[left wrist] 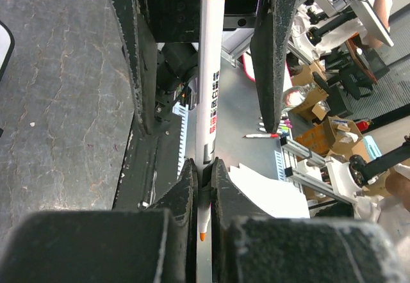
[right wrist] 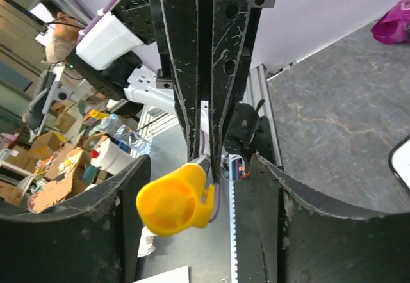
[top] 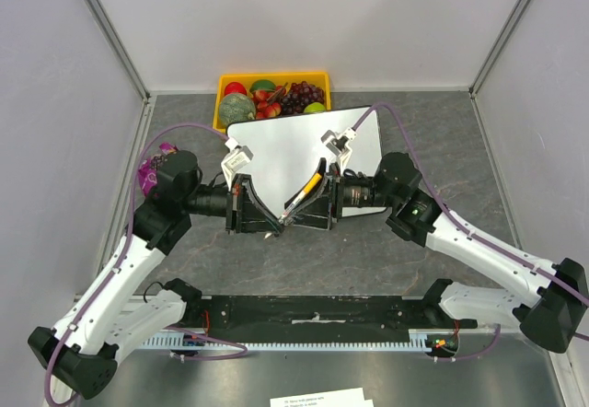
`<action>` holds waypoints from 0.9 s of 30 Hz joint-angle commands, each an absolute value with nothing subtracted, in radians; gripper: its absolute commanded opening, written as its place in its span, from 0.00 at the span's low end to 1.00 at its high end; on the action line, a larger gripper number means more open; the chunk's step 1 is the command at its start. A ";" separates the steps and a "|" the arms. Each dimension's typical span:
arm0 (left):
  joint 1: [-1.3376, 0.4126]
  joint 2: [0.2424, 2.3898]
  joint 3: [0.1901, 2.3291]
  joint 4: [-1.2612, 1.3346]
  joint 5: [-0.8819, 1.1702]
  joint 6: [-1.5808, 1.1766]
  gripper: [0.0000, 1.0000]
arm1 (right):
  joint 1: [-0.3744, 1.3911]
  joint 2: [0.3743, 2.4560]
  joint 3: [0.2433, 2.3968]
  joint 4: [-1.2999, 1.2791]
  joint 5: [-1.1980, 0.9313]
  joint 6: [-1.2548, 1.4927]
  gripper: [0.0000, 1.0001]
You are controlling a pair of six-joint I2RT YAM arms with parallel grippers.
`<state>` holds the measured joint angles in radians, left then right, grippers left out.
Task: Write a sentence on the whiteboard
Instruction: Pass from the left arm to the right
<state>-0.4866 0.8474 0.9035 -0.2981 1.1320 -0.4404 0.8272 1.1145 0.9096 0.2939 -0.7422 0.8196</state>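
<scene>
Whiteboard (top: 294,145) lies flat on the table (top: 368,250), just in front of the yellow fruit tray (top: 226,83) and just beyond both arms. No part of the sentence shows on its glossy face.

Left fingers (left wrist: 187,190) are pressed together on the marker (left wrist: 208,91), pinching it low on the barrel, just by the orange tail end. Right fingers (left wrist: 275,46) stand spread, one on each side of the upper barrel with a clear gap to either side. The yellow cap (right wrist: 174,206) sits between them untouched. The marker hangs in the air between the two arms, above the table at the board's near edge.

Assessment: the marker is light and stiff, with a smooth plastic barrel that could twist or slide in a narrow pinch. A hold close to the tip, not near the tail end as the left fingers have it, gives the best control of the stroke and limits wobble. The board is rigid but slick, and nothing visible fixes it down, so heavy pen pressure could push it across the table. A light, steady contact is advised. Writing has, by appearance, not begun.
</scene>
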 commanded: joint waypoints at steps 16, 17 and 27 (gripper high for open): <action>-0.502 0.842 0.920 -0.279 1.187 -0.407 0.02 | 0.828 1.147 0.948 0.304 -0.792 0.847 0.17; -0.502 0.842 0.919 -0.279 1.186 -0.405 0.02 | 0.830 1.149 0.948 0.301 -0.788 0.845 0.10; -0.503 0.821 0.893 -0.314 1.148 -0.394 0.09 | 0.830 1.129 0.948 0.244 -0.718 0.801 0.00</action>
